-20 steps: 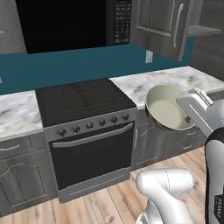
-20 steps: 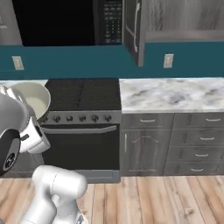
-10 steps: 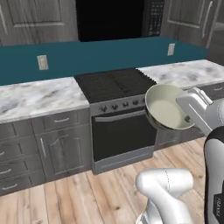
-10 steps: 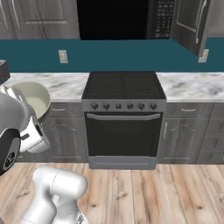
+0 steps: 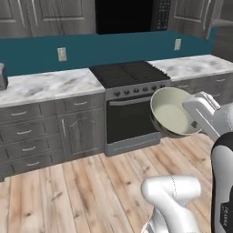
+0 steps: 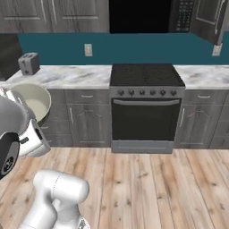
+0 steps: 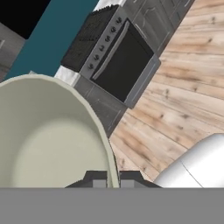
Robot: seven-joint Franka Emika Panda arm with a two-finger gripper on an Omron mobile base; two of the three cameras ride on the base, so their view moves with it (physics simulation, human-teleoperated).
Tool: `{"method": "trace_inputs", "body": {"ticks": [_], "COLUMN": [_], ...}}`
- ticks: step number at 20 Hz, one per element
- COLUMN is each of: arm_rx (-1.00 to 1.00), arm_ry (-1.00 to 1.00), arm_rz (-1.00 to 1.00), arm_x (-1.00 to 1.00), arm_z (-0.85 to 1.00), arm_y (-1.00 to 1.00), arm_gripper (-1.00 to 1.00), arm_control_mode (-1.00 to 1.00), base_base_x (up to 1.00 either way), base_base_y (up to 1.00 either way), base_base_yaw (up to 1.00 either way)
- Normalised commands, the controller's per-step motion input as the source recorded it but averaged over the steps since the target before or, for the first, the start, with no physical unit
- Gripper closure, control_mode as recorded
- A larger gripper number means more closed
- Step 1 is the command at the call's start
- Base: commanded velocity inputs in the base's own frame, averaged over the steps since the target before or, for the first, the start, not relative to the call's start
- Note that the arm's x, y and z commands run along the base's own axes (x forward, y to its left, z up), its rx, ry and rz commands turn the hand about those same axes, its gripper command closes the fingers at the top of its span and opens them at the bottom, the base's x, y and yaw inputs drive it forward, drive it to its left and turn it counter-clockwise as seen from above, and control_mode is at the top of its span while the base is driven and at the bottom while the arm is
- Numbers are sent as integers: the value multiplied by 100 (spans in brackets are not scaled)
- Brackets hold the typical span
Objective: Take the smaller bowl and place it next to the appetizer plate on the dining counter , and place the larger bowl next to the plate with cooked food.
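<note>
Carrying the smaller bowl (image 5: 174, 112) pinched by its rim in our closed gripper (image 7: 113, 178), we see the base has swung: the stove (image 5: 129, 98) now sits centre-right, so we judge we are turning toward the dining counter

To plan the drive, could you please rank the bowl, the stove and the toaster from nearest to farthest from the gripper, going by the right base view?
1. Smaller bowl, held in the gripper.
2. Toaster, on the counter behind it.
3. Stove, off to the right.
</note>
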Motion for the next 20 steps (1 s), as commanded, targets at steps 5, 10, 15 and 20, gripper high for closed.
{"method": "trace_inputs", "body": {"ticks": [5,10,15,20], "arm_rx": [0,0,0,0], "arm_ry": [0,0,0,0], "arm_rz": [0,0,0,0], "arm_x": [0,0,0,0], "arm_z": [0,0,0,0], "arm_y": [0,0,0,0], "arm_gripper": [100,100,100,100], "arm_control_mode": [100,100,100,100], "base_base_x": [-100,-100,-100,-100], "base_base_y": [5,14,29,38], "base_base_yaw": [0,0,0,0]}}
